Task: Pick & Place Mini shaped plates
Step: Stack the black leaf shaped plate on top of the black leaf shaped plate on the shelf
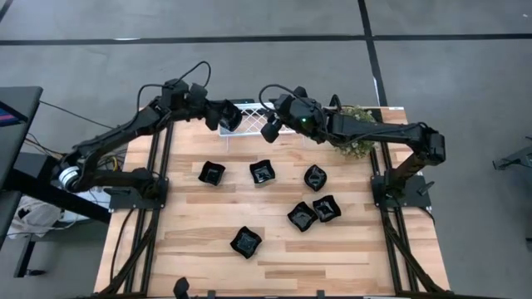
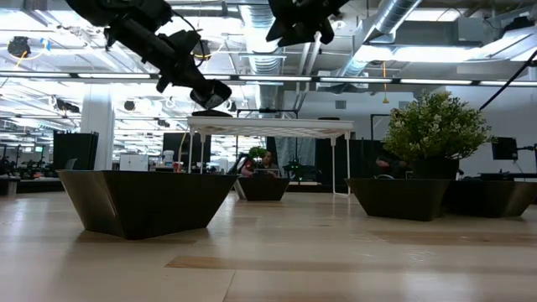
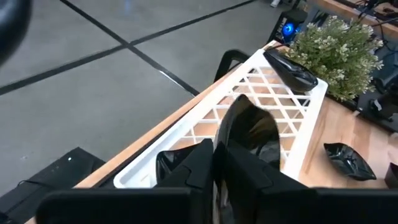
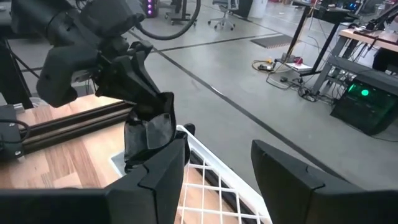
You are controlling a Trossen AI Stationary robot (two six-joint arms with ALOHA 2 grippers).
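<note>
My left gripper (image 1: 229, 116) hangs over the left end of the white lattice tray (image 1: 253, 110), shut on a glossy black mini shaped plate (image 3: 249, 127) held on edge between its fingers. The same plate (image 4: 149, 134) shows in the right wrist view, dangling from that gripper just above the tray. Another black plate (image 3: 292, 70) lies in the tray's far end. My right gripper (image 1: 270, 126) hovers beside the tray's right part, open and holding nothing (image 4: 217, 180). Several more plates lie on the table, among them ones at mid-left (image 1: 211, 173), in the centre (image 1: 263, 172) and near the front (image 1: 246, 242).
A green bushy plant (image 1: 357, 133) stands at the back right corner, close to the right arm. The tray sits at the table's back edge. In the low view the nearest plates (image 2: 147, 201) stand between the camera and the tray (image 2: 268, 126), and the plant stands to the right of the tray.
</note>
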